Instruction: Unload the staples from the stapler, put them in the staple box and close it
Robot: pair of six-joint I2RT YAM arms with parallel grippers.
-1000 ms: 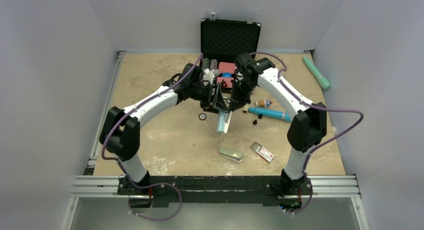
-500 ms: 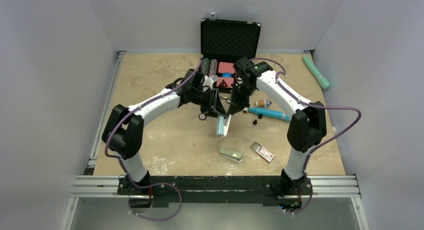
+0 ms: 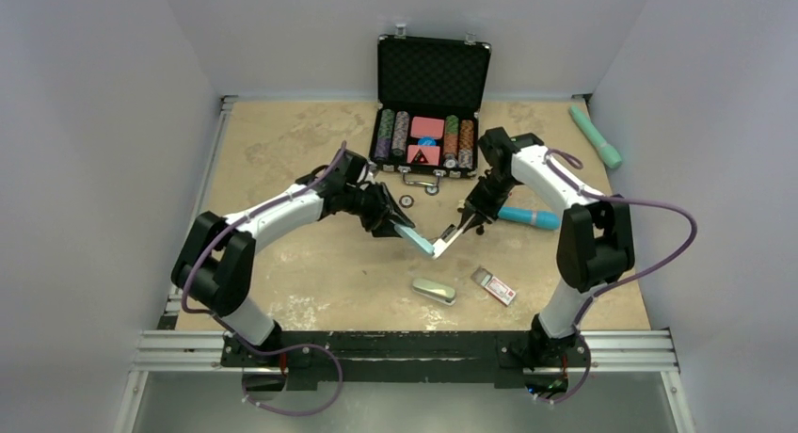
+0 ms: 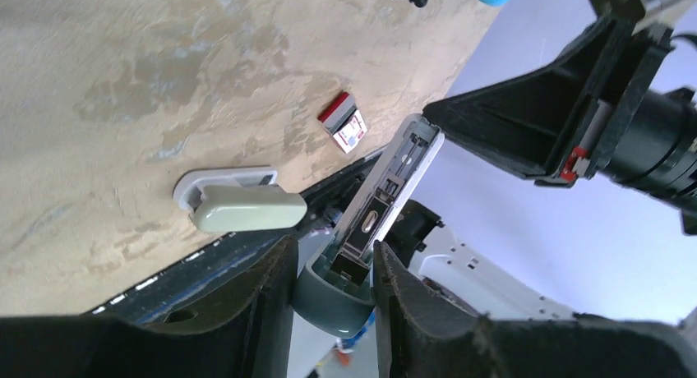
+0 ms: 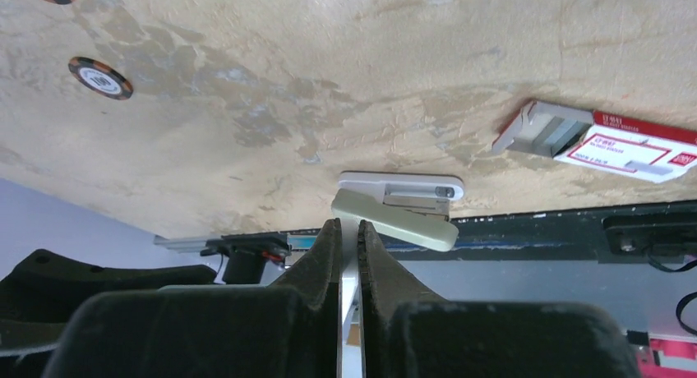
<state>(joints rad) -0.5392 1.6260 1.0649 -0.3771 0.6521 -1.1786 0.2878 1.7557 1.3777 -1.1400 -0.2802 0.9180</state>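
While the left gripper (image 3: 393,226) clamps the teal-and-white plastic stapler (image 3: 419,243) by its teal top cover, the right gripper (image 3: 458,230) pinches its white base, holding it opened above the centre of the tan table (image 3: 311,264).

Open chip case (image 3: 433,71), teal marker (image 3: 527,216)

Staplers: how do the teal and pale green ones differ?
The teal stapler is held aloft, left hand on its teal top cover, right hand on its white base; the pale green stapler lies untouched on the table. The teal one is swung wide open; the pale green one barely gapes. Both have a white half.
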